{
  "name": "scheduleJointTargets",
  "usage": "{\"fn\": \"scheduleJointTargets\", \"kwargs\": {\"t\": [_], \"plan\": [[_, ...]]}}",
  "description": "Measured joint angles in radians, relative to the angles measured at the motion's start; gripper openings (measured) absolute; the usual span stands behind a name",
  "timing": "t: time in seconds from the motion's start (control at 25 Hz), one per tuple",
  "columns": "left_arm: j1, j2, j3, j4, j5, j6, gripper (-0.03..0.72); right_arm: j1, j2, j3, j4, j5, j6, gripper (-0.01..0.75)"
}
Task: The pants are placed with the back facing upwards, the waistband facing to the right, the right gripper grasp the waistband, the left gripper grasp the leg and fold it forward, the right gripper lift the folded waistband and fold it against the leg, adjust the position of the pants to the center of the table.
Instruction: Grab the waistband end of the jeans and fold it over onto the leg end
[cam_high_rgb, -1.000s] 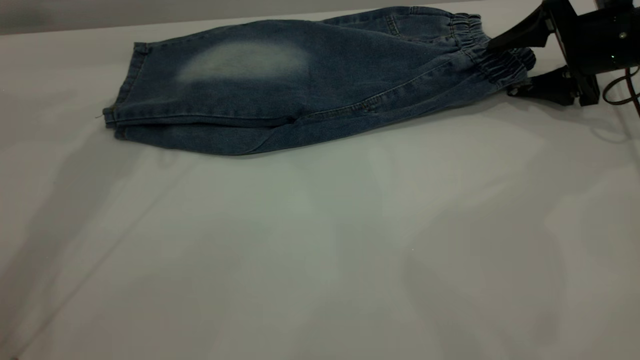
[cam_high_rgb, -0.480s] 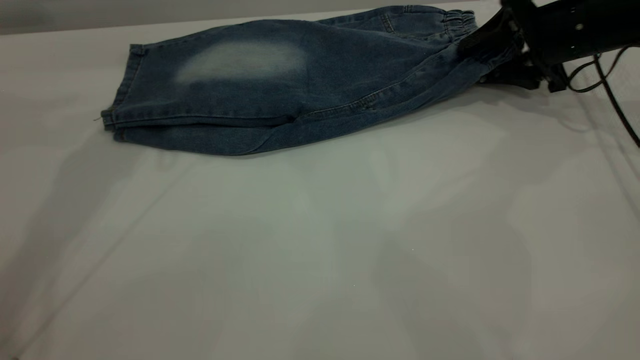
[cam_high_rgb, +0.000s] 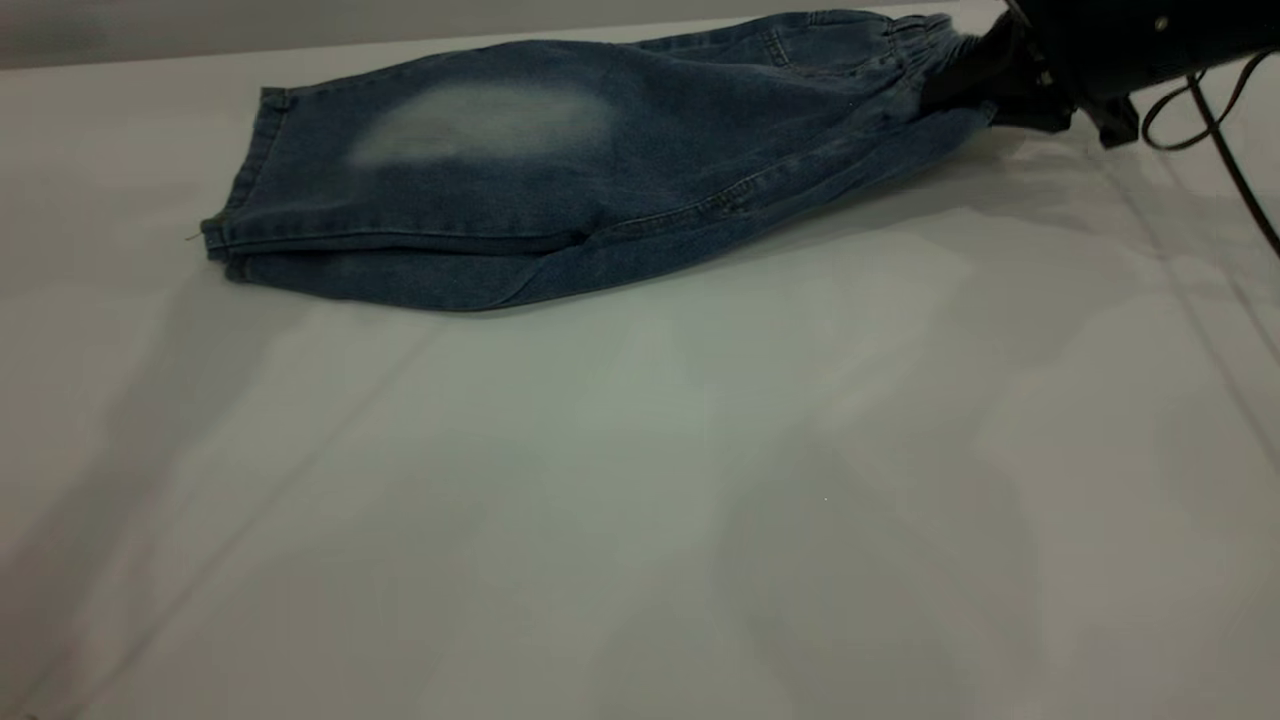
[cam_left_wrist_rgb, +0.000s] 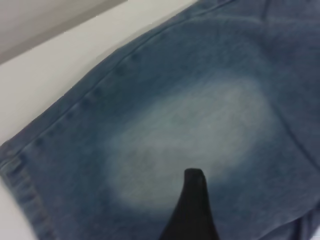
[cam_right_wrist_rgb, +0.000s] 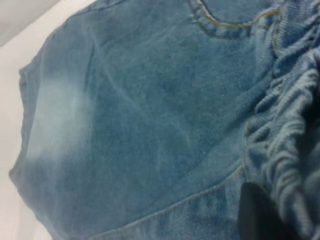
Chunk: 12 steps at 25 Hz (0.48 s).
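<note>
— Looking across the counter (cam_high_rgb: 640, 480), where do you find the pants (cam_high_rgb: 560, 170)?

— Folded lengthwise at the far edge, around eleven to one o'clock, long axis running nine to three, hems at nine.

— And the right pincer (cam_high_rgb: 985, 80)?

— At the three o'clock end, clamped on the waistband (cam_high_rgb: 925, 35), which rides slightly off the cloth. Your fold has to travel toward nine.

— The left pincer (cam_left_wrist_rgb: 192, 200)?

— It hovers over the pale patch near the hems; I cannot tell whether it's apart or together.

Blue pale-patched pants (cam_high_rgb: 560, 170), white table (cam_high_rgb: 640, 480)
</note>
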Motion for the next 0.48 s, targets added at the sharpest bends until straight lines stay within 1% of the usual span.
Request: {"fn": "scheduleJointTargets", "kwargs": {"t": [0.28, 0.48], "plan": [[-0.086, 0.186, -0.259, 0.041, 0.146, 0.0, 0.552, 0.026, -0.072, 0.0, -0.102, -0.049, 0.048, 0.078], [-0.147, 0.354, -0.452, 0.086, 0.2, 0.0, 0.551, 0.045, -0.092, 0.002, -0.115, -0.053, 0.049, 0.078]]}}
